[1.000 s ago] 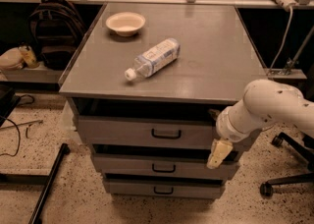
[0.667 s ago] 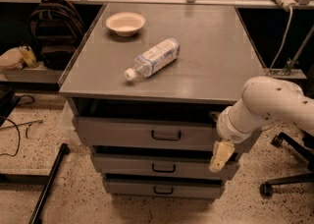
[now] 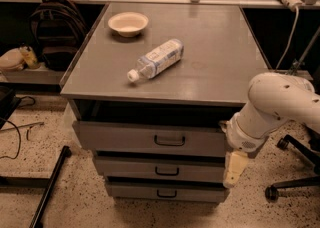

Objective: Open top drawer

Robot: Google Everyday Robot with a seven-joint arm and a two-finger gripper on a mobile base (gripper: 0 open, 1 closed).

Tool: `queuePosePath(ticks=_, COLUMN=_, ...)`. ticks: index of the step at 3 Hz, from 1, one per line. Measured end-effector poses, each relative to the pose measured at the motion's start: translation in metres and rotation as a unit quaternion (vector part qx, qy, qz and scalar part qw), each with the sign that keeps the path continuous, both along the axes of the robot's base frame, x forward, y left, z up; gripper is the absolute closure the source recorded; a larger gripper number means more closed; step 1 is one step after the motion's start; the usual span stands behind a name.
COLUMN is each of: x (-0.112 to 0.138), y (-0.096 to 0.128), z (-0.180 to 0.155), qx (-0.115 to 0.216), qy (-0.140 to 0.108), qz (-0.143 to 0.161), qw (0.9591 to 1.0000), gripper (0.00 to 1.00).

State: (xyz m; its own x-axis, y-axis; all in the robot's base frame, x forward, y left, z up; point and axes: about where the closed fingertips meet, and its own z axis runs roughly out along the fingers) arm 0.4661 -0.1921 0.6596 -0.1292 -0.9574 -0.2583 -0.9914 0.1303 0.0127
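The top drawer (image 3: 125, 138) is the widest grey front of the cabinet, with a small black loop handle (image 3: 170, 141) at its centre. It stands a little way out, with a dark gap between it and the cabinet top. My gripper (image 3: 233, 169) hangs from the white arm (image 3: 272, 107) at the drawer's right end. It points down in front of the right edge of the middle drawer (image 3: 125, 167), well to the right of the handle. It holds nothing that I can see.
The bottom drawer (image 3: 130, 191) sits below the other two. On the cabinet top (image 3: 215, 47) lie a plastic bottle (image 3: 156, 59) on its side and a beige bowl (image 3: 128, 23). A backpack (image 3: 57, 34) stands at the left. A chair base (image 3: 290, 172) is at the right.
My gripper has drifted slightly to the right along the cabinet's right front. The top drawer front seems a touch further out. Bottle and bowl have not moved.
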Motion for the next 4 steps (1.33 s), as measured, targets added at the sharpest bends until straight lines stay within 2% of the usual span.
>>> queuePosePath(ticks=2, x=-0.030, y=-0.005, z=-0.001, qx=0.008, qy=0.044, qz=0.006, qw=0.9990, gripper=0.00)
queuePosePath(ticks=3, x=-0.033, y=-0.005, z=0.002, qx=0.009, qy=0.046, qz=0.007, qw=0.9989, gripper=0.00)
queuePosePath(ticks=4, x=-0.071, y=-0.013, z=0.021, qx=0.043, qy=0.079, qz=0.024, qw=0.9957, gripper=0.00)
